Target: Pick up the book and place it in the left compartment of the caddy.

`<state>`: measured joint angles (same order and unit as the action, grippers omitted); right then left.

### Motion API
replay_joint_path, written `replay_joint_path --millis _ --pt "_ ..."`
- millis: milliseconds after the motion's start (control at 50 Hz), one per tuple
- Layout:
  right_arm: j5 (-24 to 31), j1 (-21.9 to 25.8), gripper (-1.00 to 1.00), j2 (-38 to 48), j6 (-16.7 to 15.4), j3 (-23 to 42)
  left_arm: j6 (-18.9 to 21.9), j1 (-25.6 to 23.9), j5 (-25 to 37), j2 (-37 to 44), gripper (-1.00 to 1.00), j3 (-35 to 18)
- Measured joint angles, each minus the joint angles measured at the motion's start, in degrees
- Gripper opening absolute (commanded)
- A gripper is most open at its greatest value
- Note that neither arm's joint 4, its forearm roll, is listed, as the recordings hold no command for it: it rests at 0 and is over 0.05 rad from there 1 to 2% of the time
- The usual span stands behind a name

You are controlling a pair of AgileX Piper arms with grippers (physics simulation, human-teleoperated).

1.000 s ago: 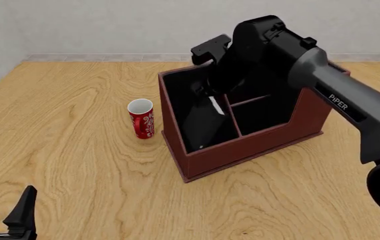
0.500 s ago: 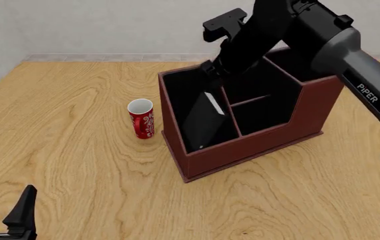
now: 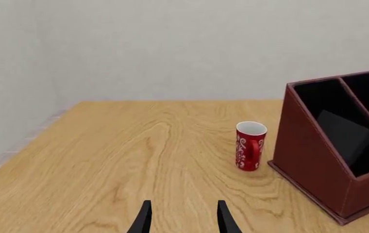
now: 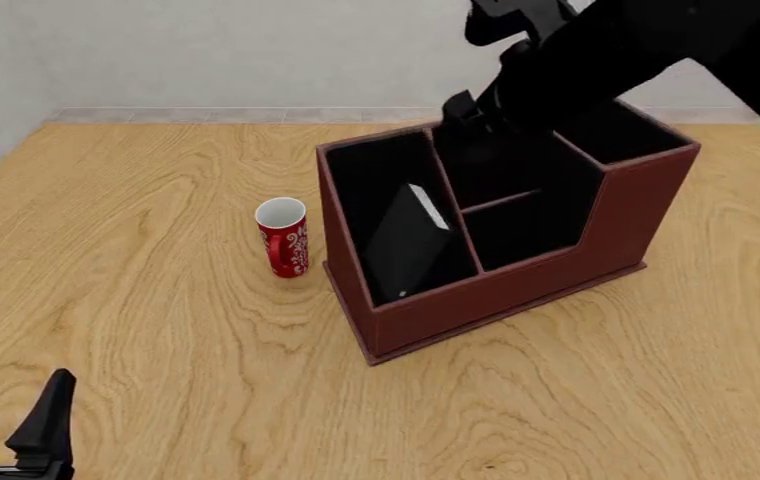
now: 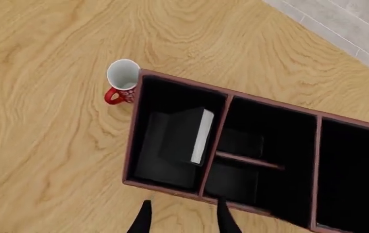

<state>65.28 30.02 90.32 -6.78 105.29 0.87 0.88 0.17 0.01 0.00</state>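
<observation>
From my left wrist, my left gripper sits released over the table; in front, the book leans inside the caddy's left compartment; from my right wrist, my right gripper hangs spread, holding nothing

Matt reddish-brown leather-look caddy, glossy red mug and matt black book on grained wood table.

Light wood-grain table is filling the scene; plain pale grey wall is standing behind it. Even, diffuse light is casting soft shadows.
</observation>
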Motion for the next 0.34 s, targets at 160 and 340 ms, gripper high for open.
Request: replay_joint_path --millis 160,340 --pt "-2.8 0.3 1.00 -7.4 2.5 -6.4 0.3 -0.5 -0.3 0.0 1.00 0.0" --pt "-6.3 0.7 1.00 -16.5 5.4 -14.1 0.7 -1.2 -0.7 0.0 1.00 0.0"
